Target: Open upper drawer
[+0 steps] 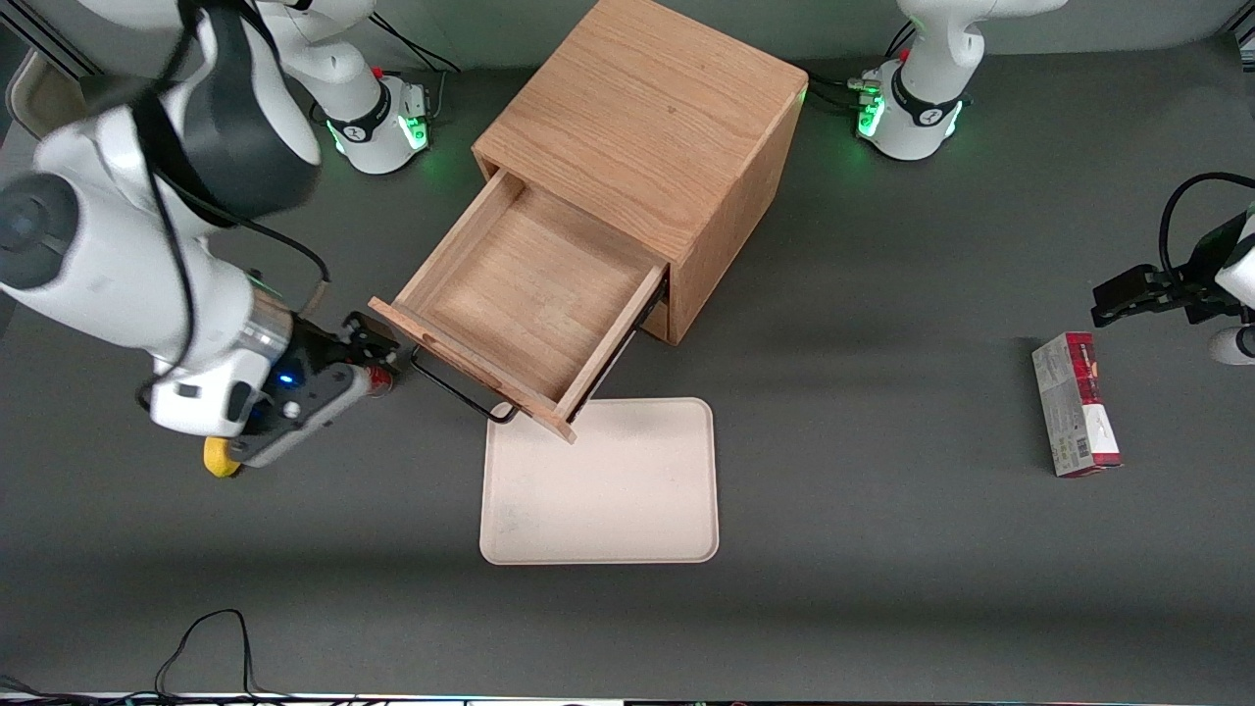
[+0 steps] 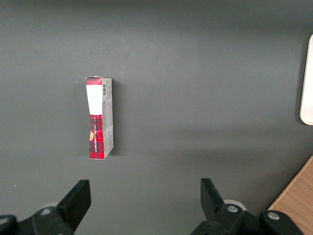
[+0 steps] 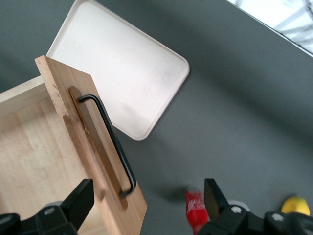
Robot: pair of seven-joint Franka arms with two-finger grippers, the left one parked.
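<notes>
The upper drawer (image 1: 529,294) is pulled far out of the wooden cabinet (image 1: 652,127), and its shallow box is empty inside. The cabinet stands in the middle of the gray table (image 1: 882,441), turned at an angle, so the drawer front points toward the working arm's end and toward the front camera. The thin black handle (image 1: 456,387) runs along the drawer front.

The gripper (image 1: 387,368) hangs just beside the end of the handle that is nearer the working arm, well above the height of the drawer front. Its fingers are spread wide and they hold nothing; in the right wrist view the handle (image 3: 110,142) lies apart from both fingers (image 3: 78,200), and the drawer front shows between them.

A beige tray (image 1: 600,485) lies flat on the table, nearer to the front camera than the cabinet; the corner of the drawer front hangs over the tray's edge. A small red object (image 3: 195,210) lies on the table under the gripper, and a yellow object (image 1: 221,459) shows below the arm's wrist; what they are I cannot tell. A red and white box (image 1: 1076,404) lies flat toward the parked arm's end of the table.
</notes>
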